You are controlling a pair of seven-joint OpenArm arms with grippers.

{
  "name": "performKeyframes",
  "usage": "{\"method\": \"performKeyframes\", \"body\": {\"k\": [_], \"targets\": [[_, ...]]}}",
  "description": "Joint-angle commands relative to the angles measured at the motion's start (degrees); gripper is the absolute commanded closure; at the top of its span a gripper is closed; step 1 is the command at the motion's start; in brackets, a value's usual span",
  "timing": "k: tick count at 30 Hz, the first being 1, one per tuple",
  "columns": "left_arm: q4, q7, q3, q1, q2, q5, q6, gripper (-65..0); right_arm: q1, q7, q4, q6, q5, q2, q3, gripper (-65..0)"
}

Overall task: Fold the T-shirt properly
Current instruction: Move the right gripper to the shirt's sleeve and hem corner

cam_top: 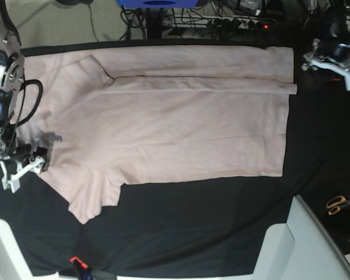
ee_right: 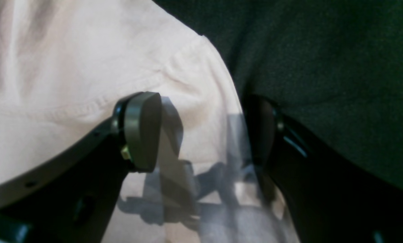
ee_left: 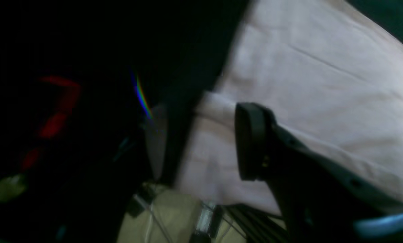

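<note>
Lining up on the shirt, nothing grabbed yet

The T-shirt (cam_top: 175, 122) lies flat on the black tablecloth (cam_top: 210, 221), long axis 9 to 3 o'clock, far side already folded in. My right gripper (ee_right: 201, 131) is wide open at the 9 o'clock shoulder edge, one finger over cloth, one off it, holding nothing. My left gripper (cam_top: 332, 61) hangs about half open near the 2 o'clock hem corner, gripping nothing as far as I can tell.

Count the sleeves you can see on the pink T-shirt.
2. On the pale pink cotton T-shirt, one short sleeve sticks out over the black tablecloth toward the near edge; the other sleeve lies folded inward along the far edge.
</note>
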Motion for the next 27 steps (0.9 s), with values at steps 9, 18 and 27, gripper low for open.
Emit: {"method": "performKeyframes", "body": {"k": [9, 18, 27], "targets": [[1.14, -0.98, 1.92, 0.26, -0.65, -0.69, -0.30, -31.1, 2.82, -0.03, 1.97, 0.17, -0.19, 0.70, -0.53, -37.7], [1.14, -0.98, 1.92, 0.26, -0.83, -0.69, -0.30, -31.1, 3.00, -0.03, 2.93, 0.17, -0.19, 0.70, -0.71, -37.7], [1.05, -1.06, 1.92, 0.52, -0.83, -0.69, -0.30, -31.1, 1.86, 4.90, 2.32, -7.83, -0.36, 1.75, -0.80, -38.1]]}}
